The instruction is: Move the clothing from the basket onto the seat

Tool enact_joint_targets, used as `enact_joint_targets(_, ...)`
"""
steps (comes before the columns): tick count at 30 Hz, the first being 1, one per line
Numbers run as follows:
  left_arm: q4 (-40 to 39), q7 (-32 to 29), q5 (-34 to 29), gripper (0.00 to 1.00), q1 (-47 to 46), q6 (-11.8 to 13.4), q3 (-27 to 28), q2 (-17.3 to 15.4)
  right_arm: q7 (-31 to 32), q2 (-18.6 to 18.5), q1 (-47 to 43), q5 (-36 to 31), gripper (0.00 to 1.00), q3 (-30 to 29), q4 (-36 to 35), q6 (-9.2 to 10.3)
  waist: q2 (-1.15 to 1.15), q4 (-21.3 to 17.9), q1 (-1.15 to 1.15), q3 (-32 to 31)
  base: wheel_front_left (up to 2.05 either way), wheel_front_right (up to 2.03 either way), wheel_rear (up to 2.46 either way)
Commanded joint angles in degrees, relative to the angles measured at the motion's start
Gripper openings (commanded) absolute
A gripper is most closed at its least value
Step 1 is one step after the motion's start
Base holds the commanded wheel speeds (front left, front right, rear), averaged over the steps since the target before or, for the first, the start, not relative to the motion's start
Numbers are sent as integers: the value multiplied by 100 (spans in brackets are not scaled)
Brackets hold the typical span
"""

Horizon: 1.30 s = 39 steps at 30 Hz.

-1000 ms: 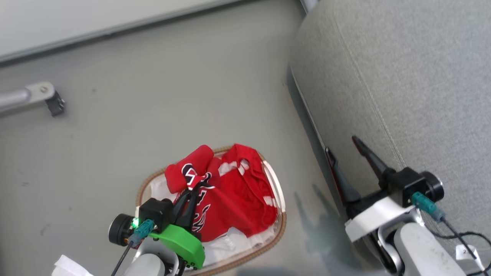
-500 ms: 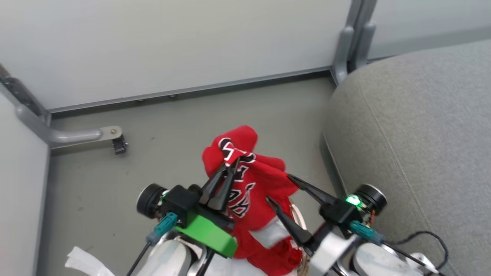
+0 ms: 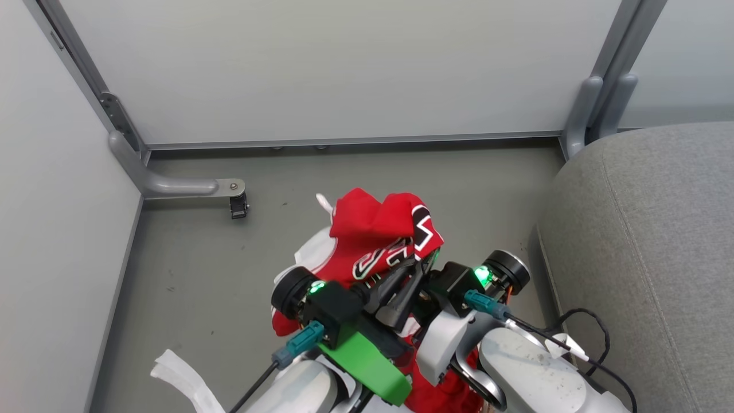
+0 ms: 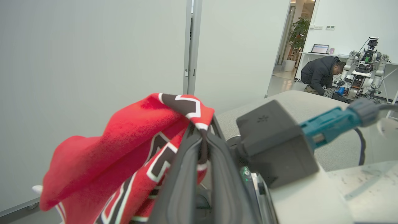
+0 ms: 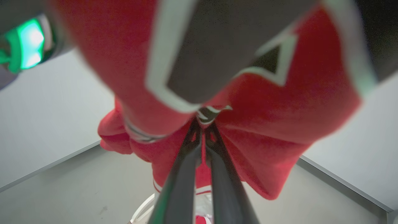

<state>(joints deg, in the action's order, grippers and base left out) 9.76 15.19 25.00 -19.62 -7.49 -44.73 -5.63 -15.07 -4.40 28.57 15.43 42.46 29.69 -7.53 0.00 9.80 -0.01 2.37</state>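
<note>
Grey floor point(image 3: 229, 269) and white partition walls point(image 3: 344, 69) bound the area. Right gripper point(image 5: 202, 124), spread a moment ago, now pinches the clothing point(image 3: 373, 223) beside the left gripper point(image 4: 200, 130), likewise clamped on it. Clothing hangs lifted at centre. Seat point(image 3: 648, 229) lies at 3 o'clock, so the carry remains outstanding.

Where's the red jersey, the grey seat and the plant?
red jersey point(image 3: 373, 223), head view, on its bunched red top fold.
grey seat point(image 3: 659, 241), head view, on the bare cushion top.
plant point(image 4: 300, 31), left wrist view, on its leaves.
</note>
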Motion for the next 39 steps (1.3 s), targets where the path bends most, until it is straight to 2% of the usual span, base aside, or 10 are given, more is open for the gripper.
enact_joint_targets(1, 20, -6, 20, 0, -18, 1, 42, -34, -15, -18, -75, 30, 0, -66, -118, 8, 0, -68, 1, -6, 0, 0, 0)
enact_joint_targets(8, -30, -6, -91, 3, 127, 2, 305, -53, -14, -154, -396, 76, 0, -402, -541, 8, 0, -410, 1, 14, 0, 0, 0)
enact_joint_targets(9, -42, -5, -108, 14, 133, 2, 339, -49, -15, -172, -445, 55, 0, -453, -601, 8, 0, -455, 1, 16, 0, 0, 0)
enact_joint_targets(10, -75, -5, -149, 40, 138, 2, 399, -47, -14, -202, -521, 35, 0, -543, -673, 8, 0, -520, 1, 16, 0, 0, 0)
enact_joint_targets(11, -87, -5, -186, 98, 166, 2, 471, -46, -15, -222, -591, 22, 0, -612, -751, 8, 0, -582, 1, 14, 0, 0, 0)
enact_joint_targets(15, -91, -5, -322, 100, 354, 1, 726, -77, -14, -317, -967, -3, 0, -972, -1045, 8, 0, -1026, 1, 3, 0, 0, 0)
enact_joint_targets(24, -48, -6, -590, 100, 838, 1, 1483, -138, -15, -546, -1434, -66, 0, -1411, -1573, 9, 0, -2867, 1, 135, 0, 0, 0)
enact_joint_targets(28, 48, -5, -629, 100, 922, 2, 1595, -89, -15, -706, -1267, -82, 0, -1633, -1644, 8, 0, -3426, 1, 328, 0, 0, 0)
enact_joint_targets(33, 147, -5, -651, 100, 777, 2, 1591, -117, -15, -894, -713, -178, 0, -1983, -1705, 8, 0, -3641, 1, 716, 0, 0, 0)
enact_joint_targets(39, 239, -6, -689, 100, 512, 2, 1489, -283, -15, -1239, 554, -420, 0, -2614, -1698, 9, 0, -3486, 1, 1360, 0, 0, 0)
